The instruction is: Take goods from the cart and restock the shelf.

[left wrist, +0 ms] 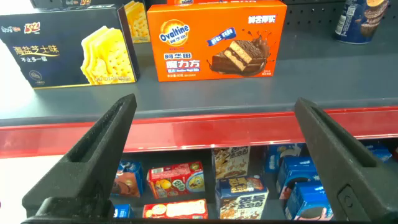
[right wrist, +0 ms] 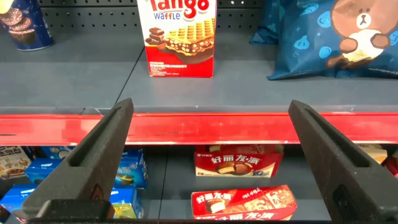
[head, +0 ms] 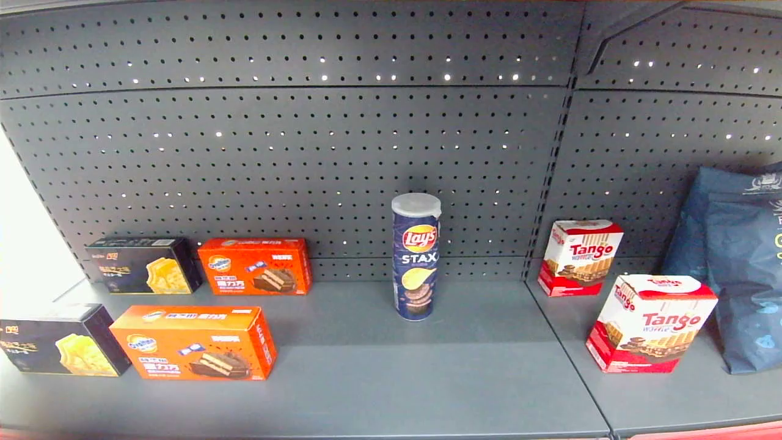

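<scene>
Shelf (head: 342, 366) lies open between front orange box (head: 192, 342) and chip can (head: 416, 256).

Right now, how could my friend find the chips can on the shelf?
Look at the grey shelf with the pegboard wall. Near its middle, between the orange boxes on the left and the red-and-white waffle boxes on the right, stands a chips can. It is the only tall round tube, dark blue with a pale lid.

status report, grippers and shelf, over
Left gripper open, empty. Right gripper open, empty. Shelf part stocked, one chips can mid-shelf. Nothing seen between grippers and shelf.
</scene>
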Tool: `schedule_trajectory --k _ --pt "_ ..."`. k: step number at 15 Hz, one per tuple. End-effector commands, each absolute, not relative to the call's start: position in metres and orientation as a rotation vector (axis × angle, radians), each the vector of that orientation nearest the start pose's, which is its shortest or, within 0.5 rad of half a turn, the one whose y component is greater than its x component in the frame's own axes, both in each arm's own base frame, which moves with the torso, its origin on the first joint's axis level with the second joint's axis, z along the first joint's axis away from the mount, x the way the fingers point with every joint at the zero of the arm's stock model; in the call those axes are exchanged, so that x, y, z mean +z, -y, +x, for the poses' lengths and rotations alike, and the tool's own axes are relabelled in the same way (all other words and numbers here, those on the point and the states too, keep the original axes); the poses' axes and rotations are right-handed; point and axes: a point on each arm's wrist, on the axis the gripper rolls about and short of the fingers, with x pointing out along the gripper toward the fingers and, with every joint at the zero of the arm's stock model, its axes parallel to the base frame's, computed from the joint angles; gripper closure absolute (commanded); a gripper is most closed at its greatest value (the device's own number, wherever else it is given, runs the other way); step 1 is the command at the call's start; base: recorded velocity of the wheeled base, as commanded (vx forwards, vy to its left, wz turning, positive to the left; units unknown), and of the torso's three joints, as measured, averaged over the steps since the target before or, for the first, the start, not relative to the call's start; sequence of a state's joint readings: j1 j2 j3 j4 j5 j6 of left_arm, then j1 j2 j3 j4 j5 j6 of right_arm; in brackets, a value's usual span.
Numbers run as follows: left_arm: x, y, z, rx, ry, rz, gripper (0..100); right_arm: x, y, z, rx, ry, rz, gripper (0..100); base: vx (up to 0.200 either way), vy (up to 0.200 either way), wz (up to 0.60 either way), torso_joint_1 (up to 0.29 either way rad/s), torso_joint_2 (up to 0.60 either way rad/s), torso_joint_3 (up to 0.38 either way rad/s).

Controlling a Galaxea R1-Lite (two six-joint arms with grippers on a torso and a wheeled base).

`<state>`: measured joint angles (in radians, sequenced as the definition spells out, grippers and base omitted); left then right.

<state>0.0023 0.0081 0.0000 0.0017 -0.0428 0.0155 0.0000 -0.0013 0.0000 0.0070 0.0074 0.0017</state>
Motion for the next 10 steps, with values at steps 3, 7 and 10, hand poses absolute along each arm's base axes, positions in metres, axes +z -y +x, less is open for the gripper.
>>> schedule_trajectory --k 3,7,10 --pt "0.0755 0.001 -0.0221 -0.04 -0.01 0.015 0 0.0749 -0.0002 -0.0228 0.008 -0.006 0.002 0 0.0 0.0 0.0 0.0 0.0 0.0" --pt "0.0755 0.0011 -0.0221 -0.042 -0.01 0.02 0 0.0749 -0.0002 -0.0228 0.008 -0.006 0.002 0 0.0 0.0 0.0 0.0 0.0 0.0" --pt "0.0755 0.001 -0.0221 -0.04 -0.01 0.015 0 0.0749 -0.0001 -0.0228 0.006 -0.006 0.002 0 0.0 0.0 0.2 0.001 0.0 0.001"
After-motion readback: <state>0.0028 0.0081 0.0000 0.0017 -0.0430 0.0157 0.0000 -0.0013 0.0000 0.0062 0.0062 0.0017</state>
